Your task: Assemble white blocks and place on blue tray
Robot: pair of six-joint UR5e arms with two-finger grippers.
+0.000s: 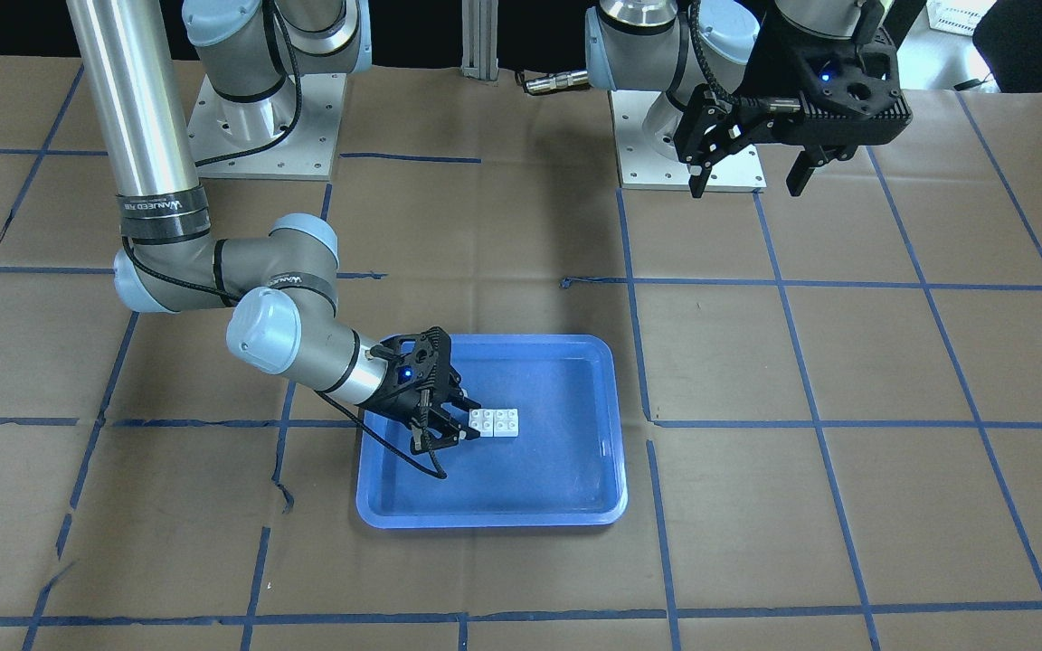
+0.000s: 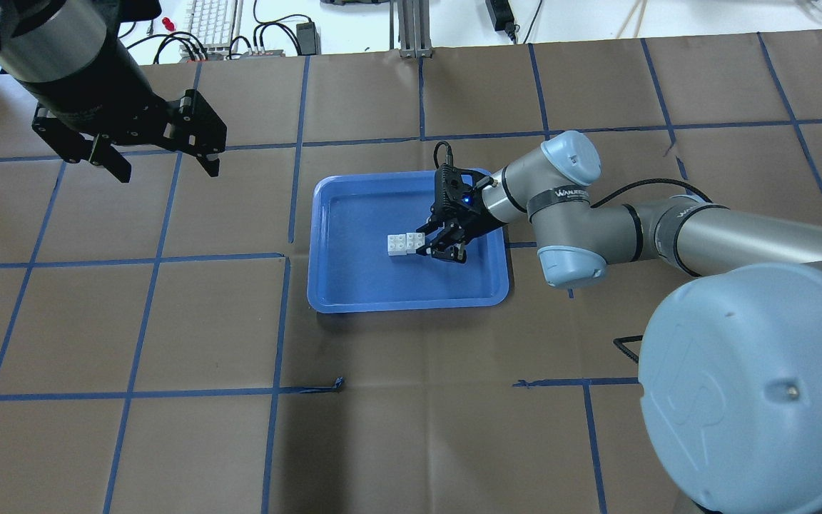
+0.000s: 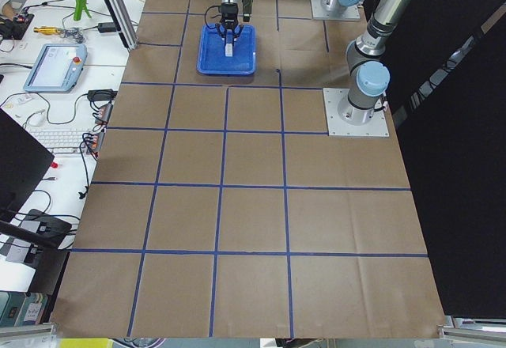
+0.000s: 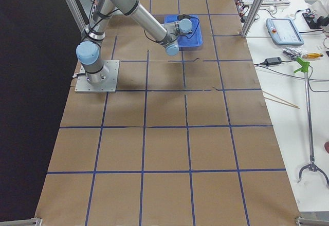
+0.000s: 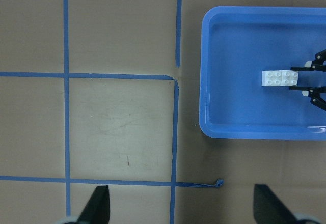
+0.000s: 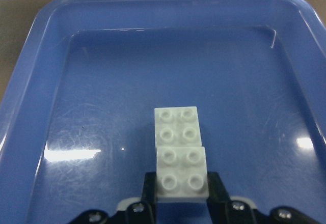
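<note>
Two white blocks [image 1: 495,422] lie joined side by side on the floor of the blue tray [image 1: 485,520], near its middle. My right gripper [image 1: 464,423] reaches low into the tray and is shut on the nearer block. In the right wrist view its fingers [image 6: 149,186] press both sides of that block [image 6: 181,173], and the other block [image 6: 177,124] sticks out ahead. The blocks [image 2: 405,244] and right gripper [image 2: 427,245] also show in the overhead view. My left gripper [image 2: 161,160] is open and empty, high above the table, well away from the tray [image 2: 411,303].
The table is covered in brown paper with a blue tape grid. The arm base plates [image 1: 268,127] stand at the robot's side of the table. The left wrist view shows the tray [image 5: 254,132] at the upper right and torn tape [image 5: 218,183] below it.
</note>
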